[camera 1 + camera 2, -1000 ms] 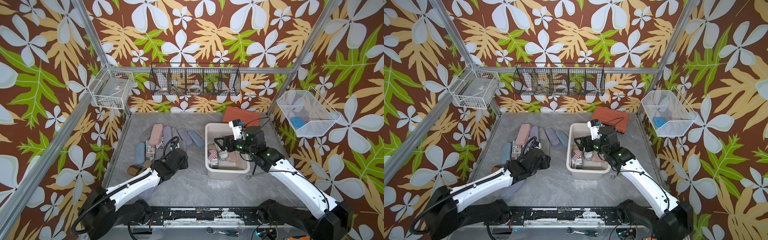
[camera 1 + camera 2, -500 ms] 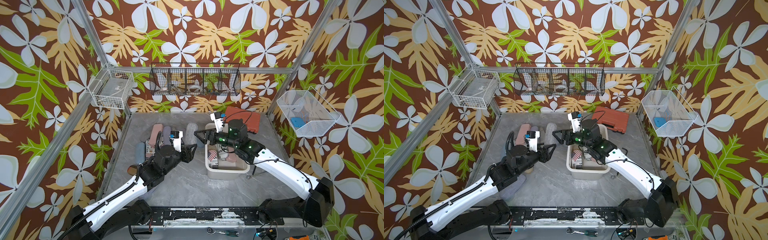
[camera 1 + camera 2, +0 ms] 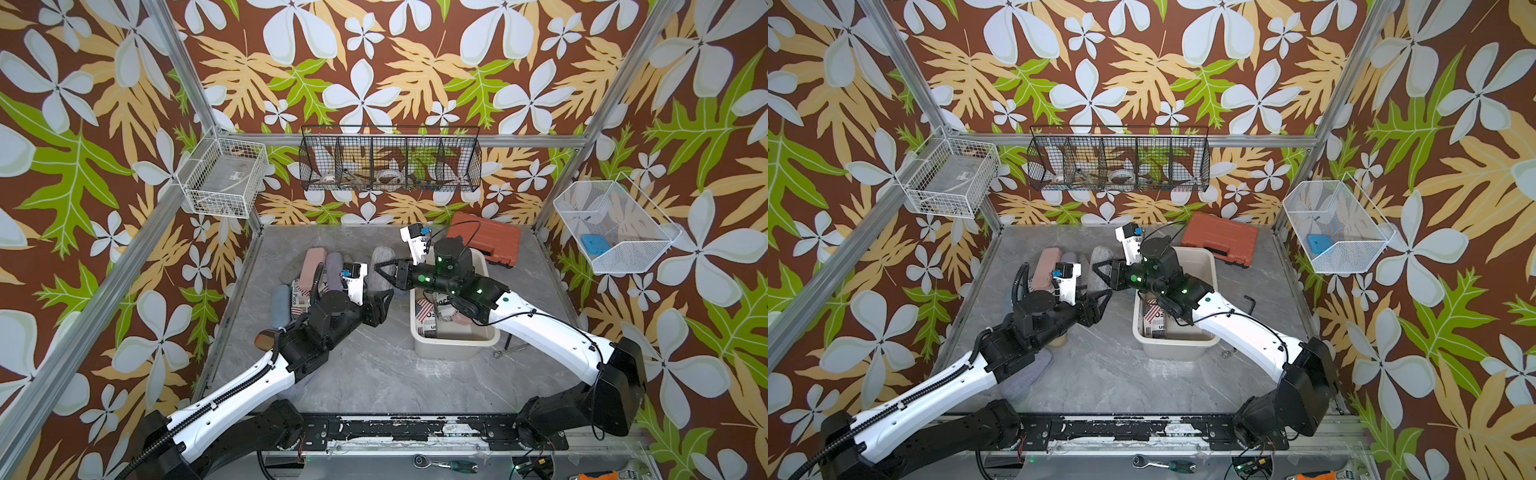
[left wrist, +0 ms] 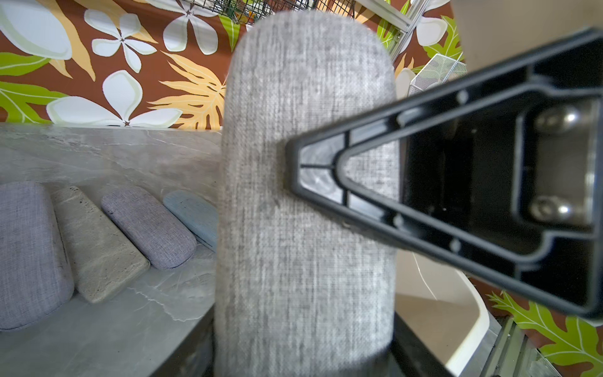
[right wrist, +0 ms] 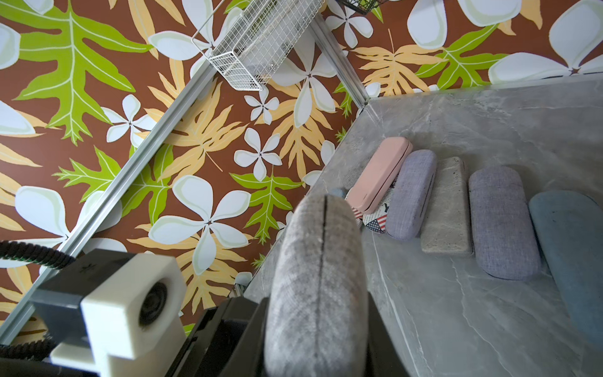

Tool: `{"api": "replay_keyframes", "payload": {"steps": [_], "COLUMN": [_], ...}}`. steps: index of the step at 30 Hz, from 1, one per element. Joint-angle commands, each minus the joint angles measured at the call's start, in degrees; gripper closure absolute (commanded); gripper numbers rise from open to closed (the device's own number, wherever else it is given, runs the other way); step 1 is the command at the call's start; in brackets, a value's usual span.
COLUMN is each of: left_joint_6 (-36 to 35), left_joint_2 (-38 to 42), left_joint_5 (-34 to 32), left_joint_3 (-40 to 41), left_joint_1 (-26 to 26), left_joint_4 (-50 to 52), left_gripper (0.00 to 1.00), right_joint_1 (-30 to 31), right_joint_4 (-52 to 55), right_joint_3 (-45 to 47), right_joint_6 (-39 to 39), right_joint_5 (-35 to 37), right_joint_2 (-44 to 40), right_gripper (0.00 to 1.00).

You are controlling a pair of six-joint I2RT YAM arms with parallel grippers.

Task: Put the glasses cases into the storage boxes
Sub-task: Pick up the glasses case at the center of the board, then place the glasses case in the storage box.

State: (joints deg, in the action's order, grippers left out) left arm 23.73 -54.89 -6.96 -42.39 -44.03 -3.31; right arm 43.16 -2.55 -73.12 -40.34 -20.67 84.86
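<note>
Right gripper [image 3: 379,268] clamps grey woven-fabric oblong glasses case [image 3: 382,252]

In both top views the case stands mid-frame, just left of the cream-white rectangular plastic tub [image 3: 455,347]. The left gripper [image 3: 384,297] sits at its lower end; whether those jaws grip it cannot be told

Grey case [image 4: 303,212] is coarse woven cloth, totally matt – same kind of weave on the lavender case [image 5: 411,192]. Pink case [image 5: 380,174] looks smooth with a soft sheen, tan case [image 5: 445,205] rough and pitted like stone. Tub [image 3: 453,347] is smooth cream plastic, tool case [image 3: 486,243] ribbed plastic. Table [image 3: 374,374] – smooth marble-look, low gloss. Black basket [image 3: 390,162] is wire mesh, frame [image 3: 183,62] bare metal.
</note>
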Motion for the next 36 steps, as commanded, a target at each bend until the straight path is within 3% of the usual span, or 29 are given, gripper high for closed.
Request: {"api": "replay_keyframes", "payload": {"steps": [1, 2, 8, 13, 17, 28, 32, 36], "left_joint_6": [-1.0, -0.7, 0.5, 2.8, 5.7, 7.7, 8.9, 10.1], "left_joint_2": [1.4, 2.6, 12.2, 19.6, 22.9, 18.9, 16.6, 15.6], "left_joint_5": [-0.9, -1.6, -6.5, -15.1, -19.2, -19.0, -18.9, -18.8], "left_joint_3": [1.0, 1.5, 5.8, 9.6, 12.4, 11.2, 9.6, 9.6], "left_joint_1": [0.0, 0.0, 0.0, 0.0, 0.0, 0.0, 0.0, 0.0], "left_joint_4": [-2.5, -2.6, -2.1, 1.6, 4.7, 6.6, 8.9, 10.3], "left_gripper": [0.05, 0.00, 0.00, 0.00, 0.00, 0.00, 0.00, 0.00], "right_joint_1": [0.0, 0.1, -1.0, -8.1, -15.4, -18.9, -19.0, -19.3], "right_joint_4": [-1.6, -1.4, 4.0, 11.5, 17.1, 17.4, 15.6, 15.4], "right_joint_3": [-0.1, -0.3, -4.3, -4.6, -1.7, 0.8, 0.7, -0.2], "right_joint_6": [0.8, 1.0, 5.4, 10.2, 14.1, 15.9, 14.7, 14.1], "right_joint_5": [2.0, 2.3, 6.7, 8.1, 5.4, 5.7, 6.0, 6.4], "right_joint_2": [-0.2, -0.3, -1.2, -2.7, -2.0, 8.5, 12.3, 14.4], "right_gripper": [0.75, 0.75, 0.75, 0.74, 0.71, 0.70, 0.65, 0.52]}}
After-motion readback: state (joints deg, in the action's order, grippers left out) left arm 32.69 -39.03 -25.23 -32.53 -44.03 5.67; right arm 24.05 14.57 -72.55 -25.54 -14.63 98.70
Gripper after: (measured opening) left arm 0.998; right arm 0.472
